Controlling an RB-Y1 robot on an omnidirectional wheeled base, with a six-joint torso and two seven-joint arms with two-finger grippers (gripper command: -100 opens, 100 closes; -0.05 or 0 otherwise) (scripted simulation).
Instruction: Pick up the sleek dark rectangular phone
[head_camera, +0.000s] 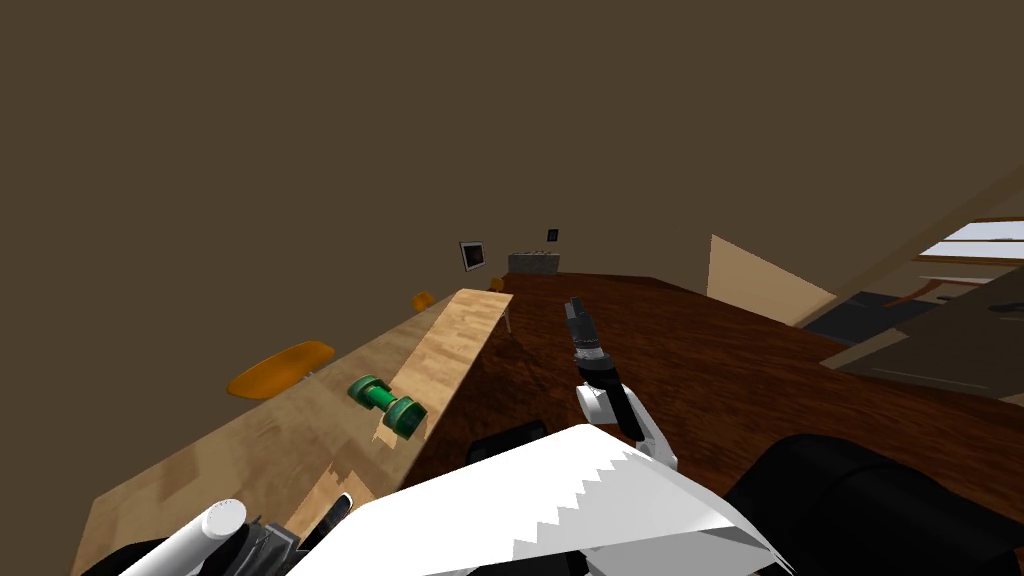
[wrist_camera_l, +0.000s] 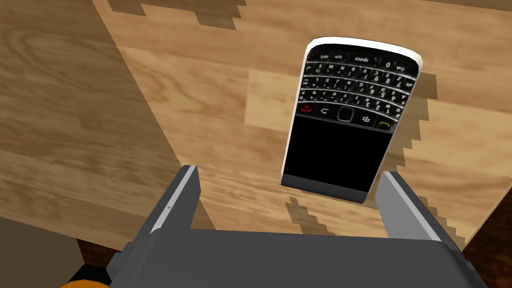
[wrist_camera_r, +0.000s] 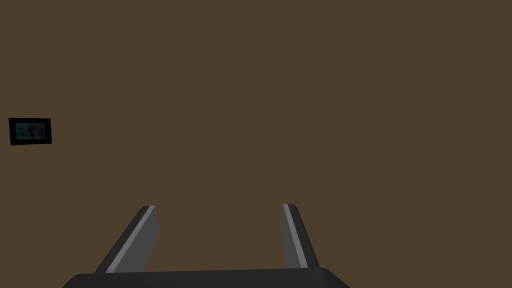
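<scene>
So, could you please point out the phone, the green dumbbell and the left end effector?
phone (wrist_camera_l: 338, 147): left wrist view, on its dark screen.
green dumbbell (head_camera: 385, 400): head view, on its handle.
left end effector (wrist_camera_l: 291, 172): left wrist view, midway between its fingertips.

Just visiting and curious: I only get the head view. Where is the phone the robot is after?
Observer: The phone lies flat, face up, on the wooden table, right in front of the left end effector.
Operator: Has it got hold of it?
Observer: No. Its fingers stand open, and the phone's near end sits closer to one finger than to the other.
Operator: And the other arm?
Observer: The right end effector is open too, with nothing between its fingers.
</scene>
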